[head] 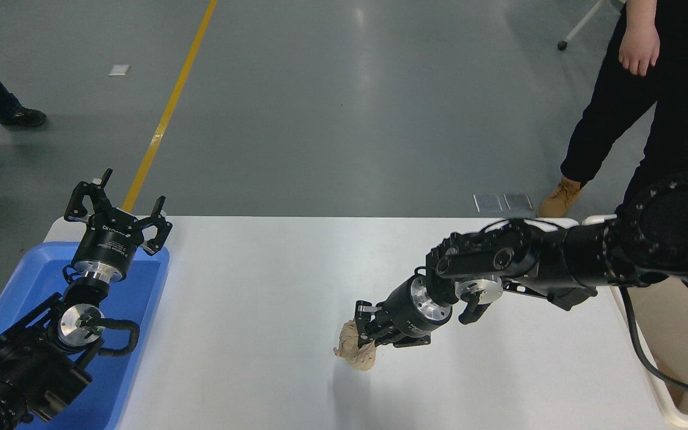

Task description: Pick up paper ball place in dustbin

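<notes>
the right gripper (363, 338) was closed on the paper ball (356, 353), its fingers pinched into the upper part of the tan wad. the ball hung clear of the white table (272, 286), with its shadow lying on the surface below and slightly to the left. the ball sat over the near-centre part of the table, well apart from the dustbin (672, 334). the right arm reached in from the right edge, extended leftward across the table, and its upper joint covered most of the dustbin's far rim. only the bin's cream inner wall and part of its near rim showed, at the table's right end.

the left gripper (118, 212) was parked at the lower left, held above the far edge of the blue tray (141, 298), its fingers spread apart and holding nothing.

a person (648, 89) in dark clothing and tan boots stood on the grey floor beyond the table's far right corner, one hand (639, 46) hanging at the side. a yellow floor line (168, 107) ran diagonally behind the table. another person's shoe (20, 116) showed at the left edge.
</notes>
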